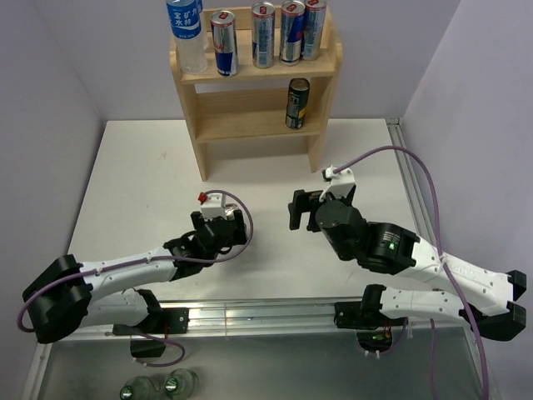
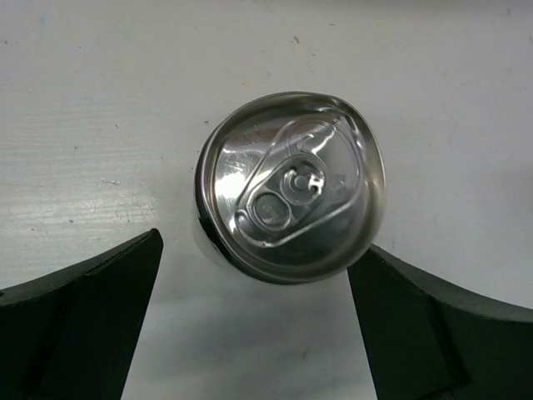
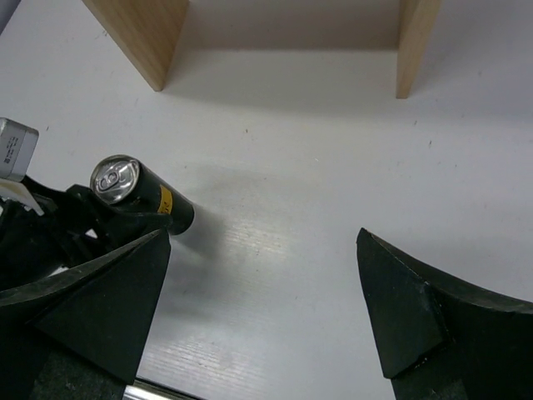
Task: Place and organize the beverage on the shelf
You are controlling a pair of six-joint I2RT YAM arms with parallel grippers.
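Note:
The shelf [image 1: 250, 125] stands at the back of the table. Its top tier carries a water bottle [image 1: 186, 33] and several blue-and-silver cans [image 1: 263, 33]; a black can [image 1: 296, 103] stands on the lower tier. Another black can with a yellow label [image 3: 137, 196] stands upright on the table, its silver lid [image 2: 287, 187] facing up. My left gripper [image 2: 260, 246] is open with a finger on each side of this can, its right finger close to the rim. The left wrist [image 1: 223, 227] hides most of the can in the top view. My right gripper [image 3: 262, 237] is open and holds nothing, over bare table before the shelf's side panels [image 3: 141, 33].
A metal rail [image 1: 266, 315] runs along the near table edge, with glass bottles [image 1: 158, 386] below it. Another rail [image 1: 412, 183] borders the right side. Lilac walls close in the back and both sides. The right gripper [image 1: 306, 207] sits a short way right of the left one.

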